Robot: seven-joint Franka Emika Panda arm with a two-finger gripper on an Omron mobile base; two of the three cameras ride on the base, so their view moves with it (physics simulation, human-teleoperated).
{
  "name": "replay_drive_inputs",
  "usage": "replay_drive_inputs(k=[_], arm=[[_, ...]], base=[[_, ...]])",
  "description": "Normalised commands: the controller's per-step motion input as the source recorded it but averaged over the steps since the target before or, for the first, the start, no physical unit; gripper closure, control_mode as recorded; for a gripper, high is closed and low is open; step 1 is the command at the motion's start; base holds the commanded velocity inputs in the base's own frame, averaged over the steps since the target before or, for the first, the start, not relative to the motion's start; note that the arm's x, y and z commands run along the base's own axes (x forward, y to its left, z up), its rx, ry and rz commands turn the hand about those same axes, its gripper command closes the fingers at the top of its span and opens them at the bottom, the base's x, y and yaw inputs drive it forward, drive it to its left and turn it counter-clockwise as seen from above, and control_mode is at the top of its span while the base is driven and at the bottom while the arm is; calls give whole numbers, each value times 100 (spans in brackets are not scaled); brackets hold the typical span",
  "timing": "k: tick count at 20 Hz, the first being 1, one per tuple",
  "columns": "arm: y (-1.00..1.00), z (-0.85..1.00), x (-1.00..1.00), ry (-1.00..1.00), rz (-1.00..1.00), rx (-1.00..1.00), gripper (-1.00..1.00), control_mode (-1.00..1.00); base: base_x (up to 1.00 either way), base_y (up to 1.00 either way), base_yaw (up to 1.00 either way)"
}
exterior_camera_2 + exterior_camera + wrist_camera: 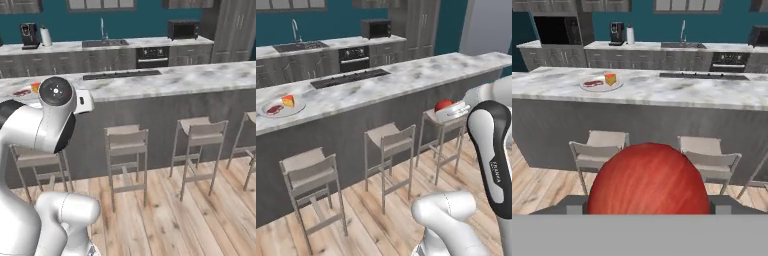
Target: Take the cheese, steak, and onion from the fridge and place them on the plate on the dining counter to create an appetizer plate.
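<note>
The robot's fingers (448, 111) are clamping the onion (648, 179), carrying it above the stools, well short of the dining counter's tabletop (406, 75). The plate (602, 85) is already holding the steak (592, 83) and the cheese (610, 79). The onion is likely firm and light but smooth and round (prone to rolling), so gripping across its widest middle seems safest.
</note>
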Motion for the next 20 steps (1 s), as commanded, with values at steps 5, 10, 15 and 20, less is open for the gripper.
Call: replay_drive_inputs(k=[5, 10, 15, 20], arm=[[0, 0, 0, 0, 0, 0, 100, 100], [0, 0, 0, 0, 0, 0, 100, 100], [0, 0, 0, 0, 0, 0, 100, 100], [0, 0, 0, 0, 0, 0, 100, 100]], base=[[2, 100, 23], [52, 100, 28], [97, 59, 34], [100, -2, 32]])
